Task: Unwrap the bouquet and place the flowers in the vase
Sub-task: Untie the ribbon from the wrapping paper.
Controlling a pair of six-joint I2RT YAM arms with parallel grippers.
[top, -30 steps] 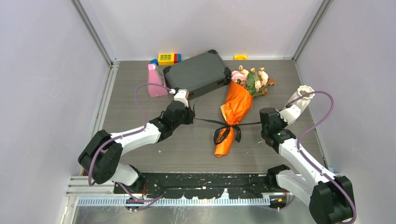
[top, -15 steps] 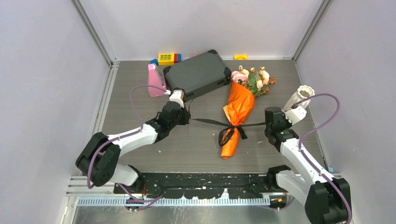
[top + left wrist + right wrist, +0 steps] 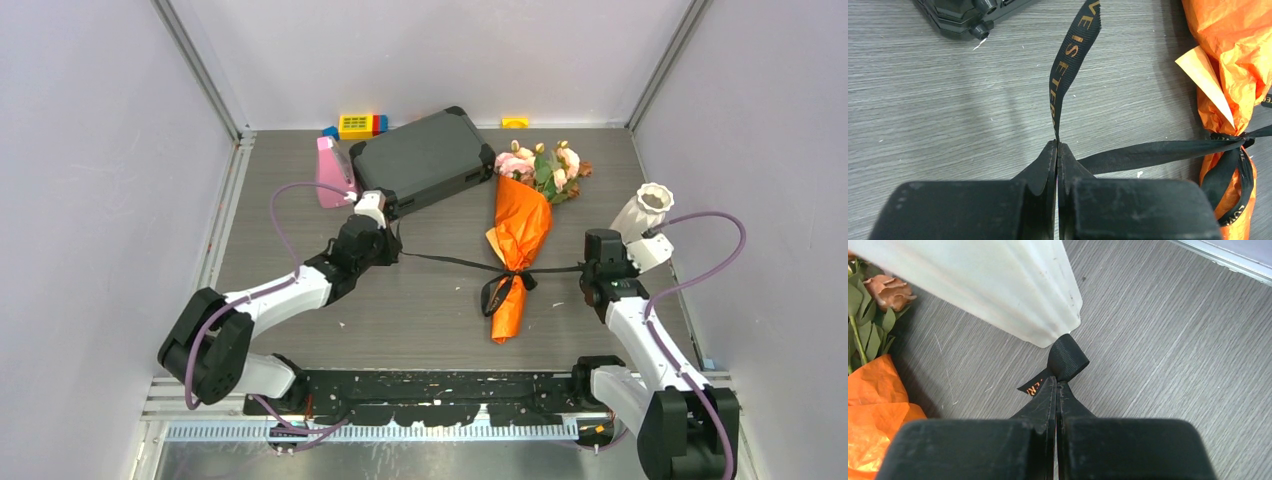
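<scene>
The bouquet (image 3: 522, 240) lies mid-table as an orange paper cone, with the flowers (image 3: 545, 168) at its far, wide end. A black printed ribbon (image 3: 450, 262) is knotted around the cone and stretches tight to both sides. My left gripper (image 3: 396, 250) is shut on the ribbon's left end, and the tail (image 3: 1068, 65) sticks out past the gripper (image 3: 1057, 145). My right gripper (image 3: 590, 268) is shut on the right end, with a ribbon fold (image 3: 1067, 357) just beyond the gripper (image 3: 1056, 383). The white vase (image 3: 640, 208) stands right beside it and takes up the upper left of the right wrist view (image 3: 998, 285).
A dark grey case (image 3: 425, 160) lies at the back, close to my left gripper. A pink wedge (image 3: 330, 172) sits to its left. Coloured blocks (image 3: 358, 125) and a yellow block (image 3: 514, 122) are by the back wall. Side walls close in both edges.
Both grippers have pulled apart, left arm leftward and right arm rightward. The ribbon has drawn tight and the bow loops have shrunk. The bouquet has slid right and turned.
</scene>
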